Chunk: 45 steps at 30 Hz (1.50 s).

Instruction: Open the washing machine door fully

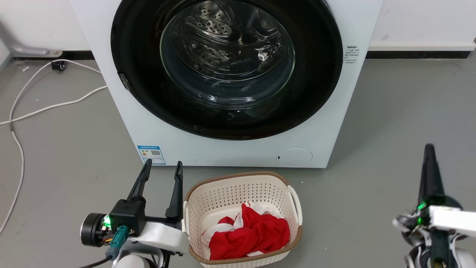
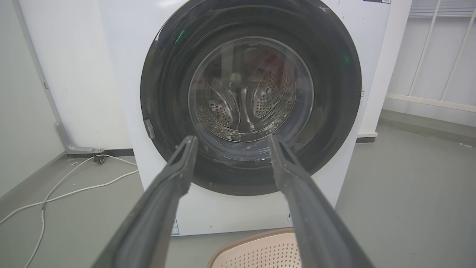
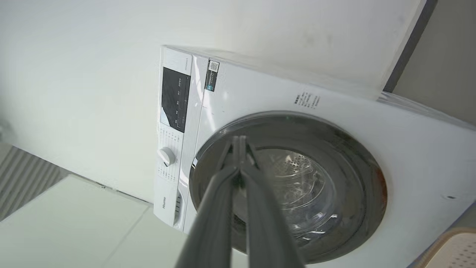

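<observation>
Against the back wall, the washing machine (image 1: 238, 149) stands with its door (image 1: 227, 63) shut flush on the front, a laundry basket (image 1: 241, 178) just before it; the left pincer (image 1: 163, 163) hovers low beside the basket, fingers wide and empty, while the right pincer (image 1: 429, 149) has its fingers pressed together, gripping nothing. Best to hook the left fingers behind the catch (image 1: 124, 82) on the door's left rim, then swing it wide

Closed glossy black door (image 1: 227, 67) on white washing machine (image 1: 230, 149)
</observation>
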Available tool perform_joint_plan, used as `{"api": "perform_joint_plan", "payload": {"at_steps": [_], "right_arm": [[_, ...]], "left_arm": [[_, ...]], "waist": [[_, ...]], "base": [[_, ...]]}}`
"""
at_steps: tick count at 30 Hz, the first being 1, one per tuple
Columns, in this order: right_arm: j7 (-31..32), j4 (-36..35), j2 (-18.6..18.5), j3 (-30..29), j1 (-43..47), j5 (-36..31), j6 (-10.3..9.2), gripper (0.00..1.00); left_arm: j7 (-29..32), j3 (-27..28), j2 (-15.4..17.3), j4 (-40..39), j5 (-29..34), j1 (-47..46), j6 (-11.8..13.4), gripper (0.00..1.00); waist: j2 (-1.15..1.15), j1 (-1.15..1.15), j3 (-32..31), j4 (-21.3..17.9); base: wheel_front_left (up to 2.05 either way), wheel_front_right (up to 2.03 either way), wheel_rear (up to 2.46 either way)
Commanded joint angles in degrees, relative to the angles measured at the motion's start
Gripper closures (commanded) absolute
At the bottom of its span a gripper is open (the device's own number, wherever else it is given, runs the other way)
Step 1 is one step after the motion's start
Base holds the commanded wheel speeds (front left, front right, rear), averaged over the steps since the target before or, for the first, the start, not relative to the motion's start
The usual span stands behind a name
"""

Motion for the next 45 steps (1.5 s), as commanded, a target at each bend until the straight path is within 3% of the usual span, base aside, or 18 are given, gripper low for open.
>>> {"api": "perform_joint_plan", "payload": {"at_steps": [1,13,19,30,39,45], "right_arm": [[-0.09,-0.46,0.05,-1.07,-2.04,3.68,-0.02,1.0],[7.19,5.3,-5.59,-5.73,-20.16,10.53,-0.01,1.0],[13.28,15.86,-11.96,-4.94,-34.56,9.06,-0.01,1.0],[25.09,36.03,-19.36,-0.26,-59.35,1.72,-0.01,1.0],[38.52,48.44,-18.78,6.42,-75.1,-7.04,-0.01,1.0],[44.09,52.17,-17.01,9.0,-80.25,-11.17,-0.02,1.0]], "left_arm": [[-0.14,0.09,-0.07,-0.13,-0.33,-0.34,0.23,0.0],[-0.14,0.02,-0.1,-2.62,-0.16,-2.82,0.21,0.0],[-0.14,-0.89,-0.09,-4.43,-0.58,-4.78,0.32,0.0],[-0.14,-2.41,-0.1,-6.64,-1.25,-7.67,1.22,0.0],[-0.14,-2.99,-0.11,-7.98,-1.28,-9.92,1.87,0.0],[-0.14,-3.34,-0.11,-8.97,-1.44,-11.56,2.36,0.0]], "waist": [[0.0,0.0,0.21,-0.14],[0.0,0.0,5.15,-0.05],[0.0,0.0,9.0,0.67],[0.0,0.0,14.48,1.94],[0.0,0.0,18.7,2.68],[0.0,0.0,21.48,3.25]], "base": [[0.0,0.0,0.0],[0.0,0.0,0.0],[0.0,0.0,0.0],[0.0,0.0,0.0],[0.0,0.0,0.0],[0.0,0.0,0.0]]}}
